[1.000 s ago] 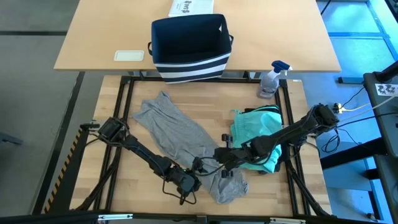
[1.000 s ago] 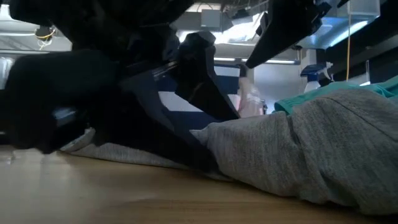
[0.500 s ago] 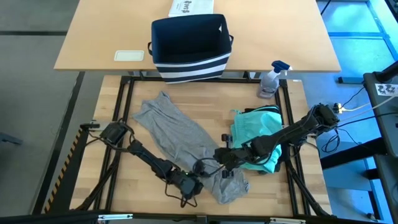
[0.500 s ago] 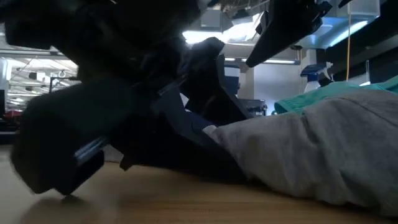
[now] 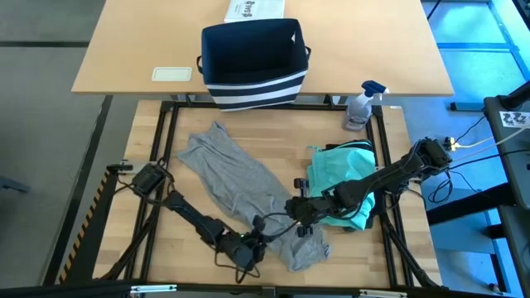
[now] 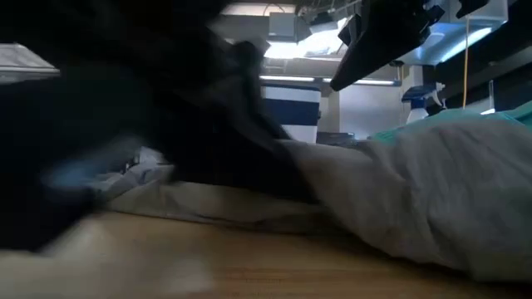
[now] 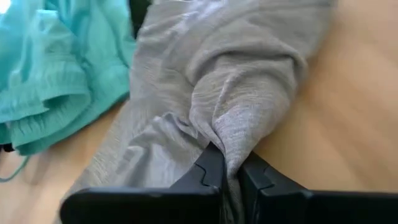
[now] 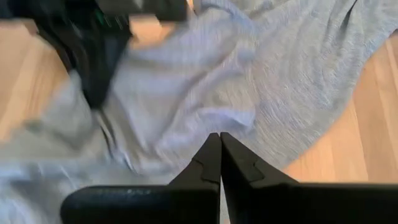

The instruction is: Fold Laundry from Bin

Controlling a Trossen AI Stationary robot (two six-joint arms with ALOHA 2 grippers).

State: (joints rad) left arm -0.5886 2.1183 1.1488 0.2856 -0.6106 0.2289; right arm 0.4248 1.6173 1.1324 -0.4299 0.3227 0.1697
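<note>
Left gripper (image 7: 227, 163) pinches the near end of the grey T-shirt (image 5: 240, 182), whose long axis runs diagonally away toward the bin (image 5: 252, 60); right gripper (image 5: 296, 207), pressed together, beside it.

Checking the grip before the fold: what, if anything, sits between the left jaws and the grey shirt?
Nothing visible. The left gripper is shut directly on a bunched fold of the grey shirt; the teal garment lies beside it.

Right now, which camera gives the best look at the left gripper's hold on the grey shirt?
The left wrist view: the left gripper is shut on a bunched fold of the grey shirt, seen close up. The high view shows the gripper small at the shirt's near edge. The low view shows only a dark blur; the right wrist view shows it blurred, farther off.
</note>
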